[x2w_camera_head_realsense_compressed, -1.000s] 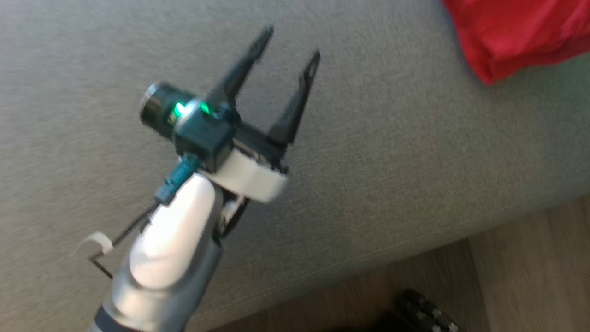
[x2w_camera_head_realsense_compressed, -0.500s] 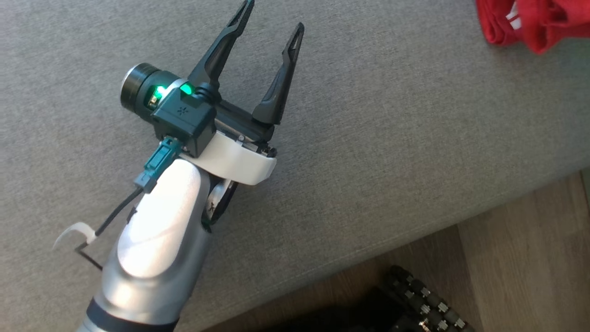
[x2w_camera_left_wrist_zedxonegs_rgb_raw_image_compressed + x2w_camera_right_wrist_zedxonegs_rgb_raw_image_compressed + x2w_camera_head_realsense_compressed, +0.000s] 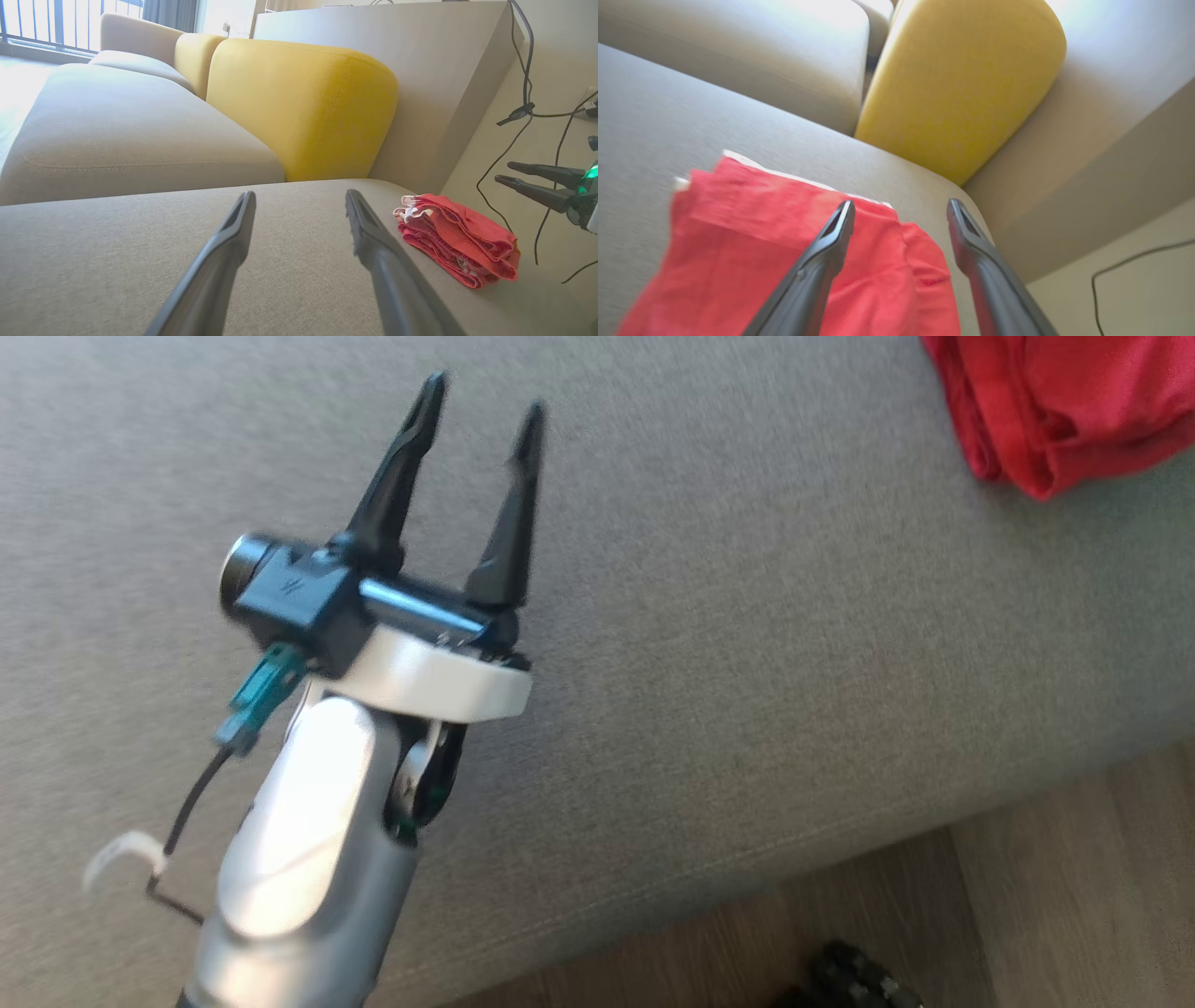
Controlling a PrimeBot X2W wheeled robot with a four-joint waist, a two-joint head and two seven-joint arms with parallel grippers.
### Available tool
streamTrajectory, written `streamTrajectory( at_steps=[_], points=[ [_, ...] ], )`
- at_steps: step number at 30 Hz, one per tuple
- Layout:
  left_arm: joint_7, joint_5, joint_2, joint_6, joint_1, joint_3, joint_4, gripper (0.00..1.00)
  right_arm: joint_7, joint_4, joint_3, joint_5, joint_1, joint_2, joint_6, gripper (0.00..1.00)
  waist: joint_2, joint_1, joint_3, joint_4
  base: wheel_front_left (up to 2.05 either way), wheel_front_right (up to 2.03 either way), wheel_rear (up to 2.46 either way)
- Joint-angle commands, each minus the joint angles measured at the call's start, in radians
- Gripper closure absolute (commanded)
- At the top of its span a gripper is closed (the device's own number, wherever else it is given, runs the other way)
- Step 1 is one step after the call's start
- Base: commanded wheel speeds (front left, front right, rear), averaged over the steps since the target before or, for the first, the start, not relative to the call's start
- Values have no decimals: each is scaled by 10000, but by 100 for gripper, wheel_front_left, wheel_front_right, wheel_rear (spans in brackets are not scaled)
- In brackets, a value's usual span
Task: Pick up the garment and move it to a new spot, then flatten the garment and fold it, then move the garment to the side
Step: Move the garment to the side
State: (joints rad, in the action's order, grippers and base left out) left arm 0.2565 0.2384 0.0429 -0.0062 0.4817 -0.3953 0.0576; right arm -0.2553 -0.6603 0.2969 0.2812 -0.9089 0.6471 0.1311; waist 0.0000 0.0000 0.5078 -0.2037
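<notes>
The garment [image 3: 1055, 401] is a red cloth with white trim, lying folded in a small pile near the right end of the grey sofa seat [image 3: 747, 616]. In the left wrist view the garment [image 3: 460, 238] rests to the right of my left gripper [image 3: 301, 200], which is open and empty just above the seat. My left gripper [image 3: 484, 401] points away over bare fabric, well left of the garment. My right gripper [image 3: 901, 207] is open above the garment [image 3: 738, 242], with nothing between its fingers. My right gripper [image 3: 507, 171] also shows at the right edge.
A yellow back cushion [image 3: 303, 102] stands behind the seat, with beige sofa seats [image 3: 117, 126] beyond it. A grey side panel [image 3: 420, 70] and a wall with dangling cables [image 3: 523, 112] lie past the garment. Wooden floor [image 3: 1027, 915] borders the seat's near edge.
The head camera has shifted, so the whole picture moves. My left gripper stays open and its wrist has rolled a little. The garment remains at the upper right.
</notes>
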Motion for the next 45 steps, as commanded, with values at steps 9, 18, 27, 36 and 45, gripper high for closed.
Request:
streamTrajectory(
  at_steps=[9,18,27,36,45],
  points=[
    [53,583,74,754,-1381,1173,-932,0,-64,2329,-629,-216,2364,-1220,-4,0,0,0,-1953,1632,0,0,0],
    [53,850,74,982,-2854,1560,-718,0,-64,3731,-2067,-1105,4804,-3369,-4,0,0,0,-3170,2607,0,0,0],
    [53,1057,74,490,-3724,1849,-231,0,-64,4950,-3323,-2409,6716,-5251,-4,0,0,0,-3671,2793,0,0,0],
    [53,951,74,310,-4142,2210,-138,0,-64,5452,-3539,-2859,7635,-5732,-4,0,0,0,-3933,2796,0,0,0],
    [53,753,74,308,-4284,2183,-408,0,-64,5674,-3608,-3098,7906,-5815,-4,0,0,0,-4086,2765,0,0,0]
  ],
)
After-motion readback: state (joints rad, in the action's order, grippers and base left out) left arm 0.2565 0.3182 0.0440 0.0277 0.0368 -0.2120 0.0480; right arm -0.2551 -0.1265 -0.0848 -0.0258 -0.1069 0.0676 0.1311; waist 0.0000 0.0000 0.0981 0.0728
